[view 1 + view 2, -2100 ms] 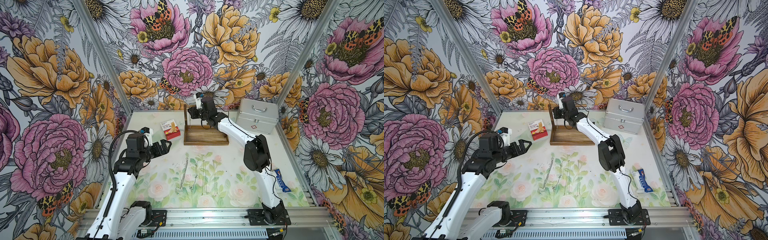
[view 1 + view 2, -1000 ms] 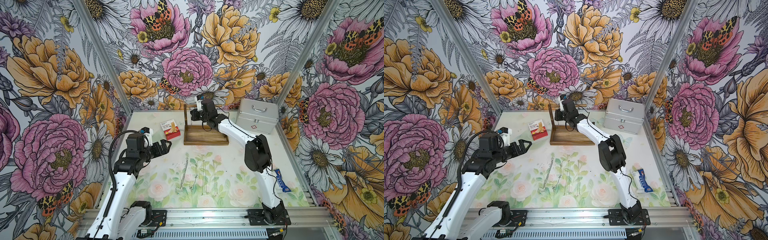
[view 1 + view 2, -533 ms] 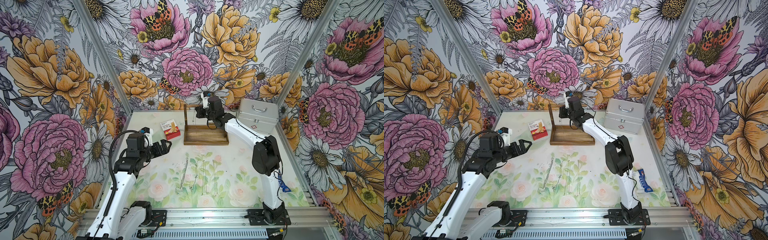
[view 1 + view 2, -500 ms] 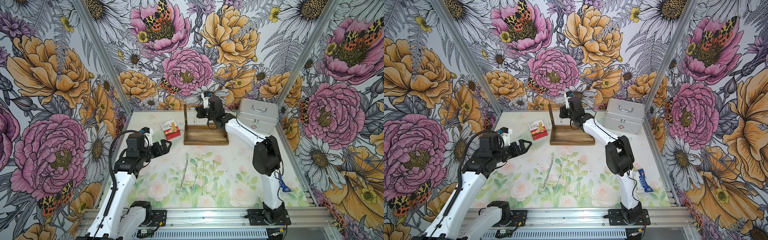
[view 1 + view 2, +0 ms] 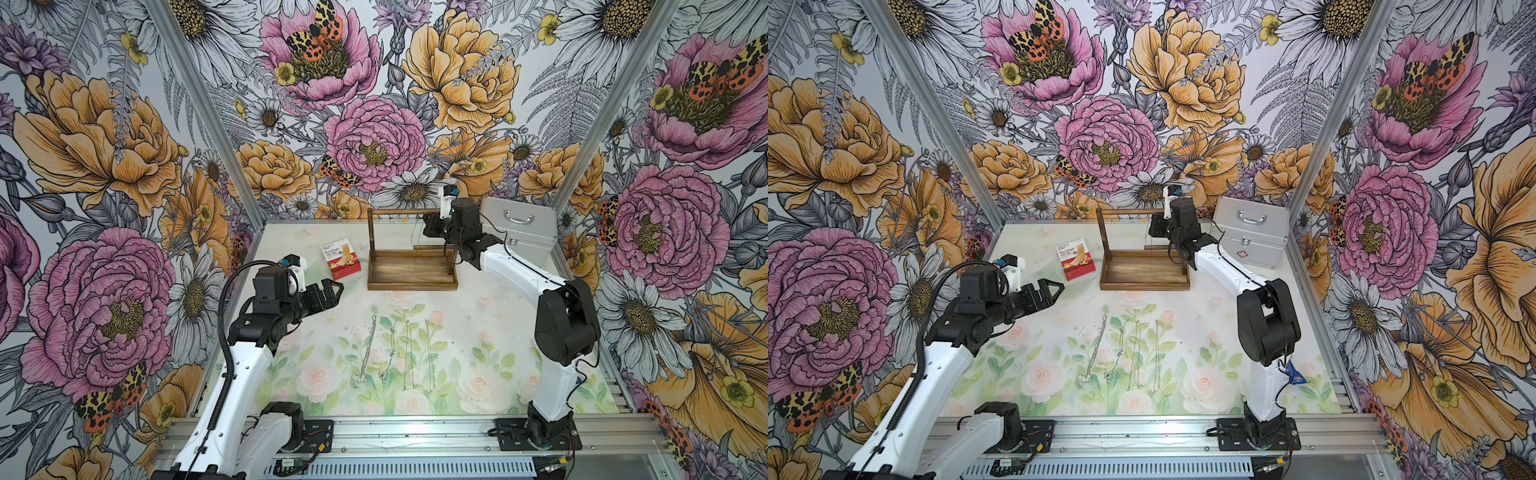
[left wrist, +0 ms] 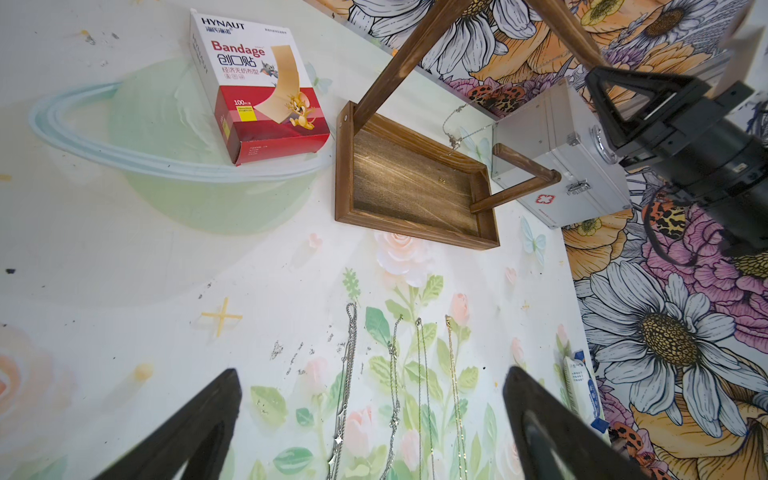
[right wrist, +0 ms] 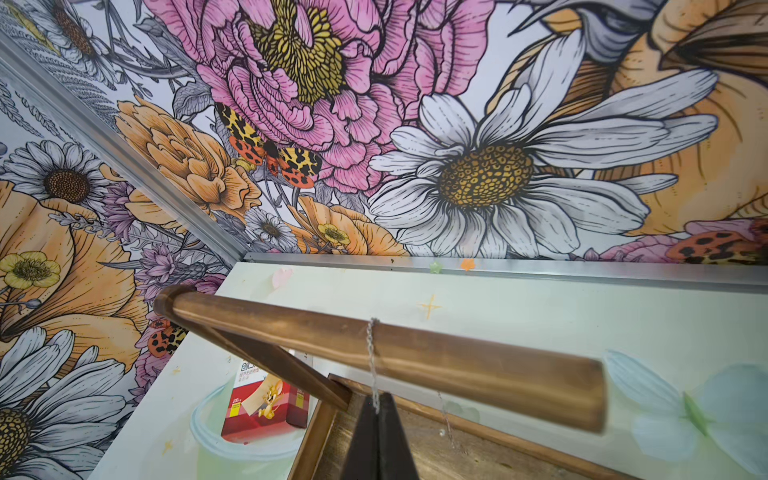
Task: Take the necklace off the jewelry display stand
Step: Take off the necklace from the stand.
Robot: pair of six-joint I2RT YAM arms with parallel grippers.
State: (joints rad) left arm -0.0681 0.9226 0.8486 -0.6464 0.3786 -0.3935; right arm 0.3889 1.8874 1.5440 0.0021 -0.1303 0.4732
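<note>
On the left, the left gripper [image 5: 334, 291] hung above the table [image 5: 478, 332], jaws spread wide and empty. Next came a bandage box [image 5: 341, 258], then the jewelry display stand [image 5: 411, 272]. The necklace [image 7: 371, 345] was draped over its top rod. The right gripper [image 7: 377, 400] was pinched closed on the chain just beneath. A silver case [image 5: 519, 226] stood to the right.

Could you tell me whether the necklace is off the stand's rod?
No, the necklace drapes over the rod, its chain pinched by the right tool.
</note>
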